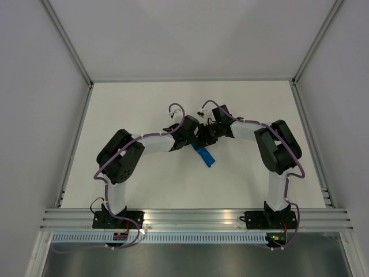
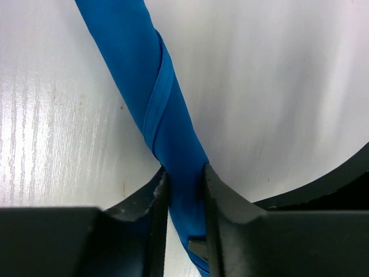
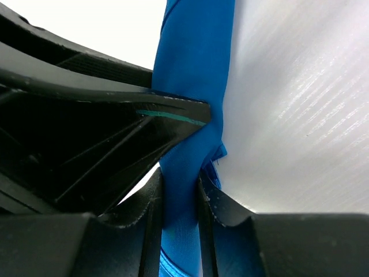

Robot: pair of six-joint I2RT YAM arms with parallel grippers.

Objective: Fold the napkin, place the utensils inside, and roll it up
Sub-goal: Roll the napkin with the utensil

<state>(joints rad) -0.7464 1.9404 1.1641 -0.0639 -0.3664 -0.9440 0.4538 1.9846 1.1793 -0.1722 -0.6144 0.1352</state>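
From above, my two arms bent inward and met over the middle of the white table [image 1: 144,184]. My left gripper [image 1: 196,142] and my right gripper [image 1: 206,137] sat close together there. The napkin [image 1: 205,156] showed as a narrow bright blue roll. It slanted from under the two wrists toward the near right, and its free end lay on the table. At that size the dark fingers merged into one mass, so I could not tell from this view how the jaws stood.

In the left wrist view, the napkin [image 2: 144,75] was a tight blue tube crossing the picture from upper left down to the bottom centre. One fold edge wound diagonally around it. My left gripper [image 2: 185,190] was clenched on the tube. One finger [image 2: 154,202] pressed its left side and the other pressed its right, with no gap on either side. The roll rested on the table [image 2: 277,86] beyond the fingertips.

In the right wrist view, my right gripper [image 3: 180,199] was likewise grasping the napkin [image 3: 196,52]. The cloth was pinched between both black fingers and ran straight up out of them. A finger of my left gripper [image 3: 144,124] reached in from the left, and its tip touched the roll just above my right fingertips. A small blue corner stuck out to the right there, over the table [image 3: 300,115].
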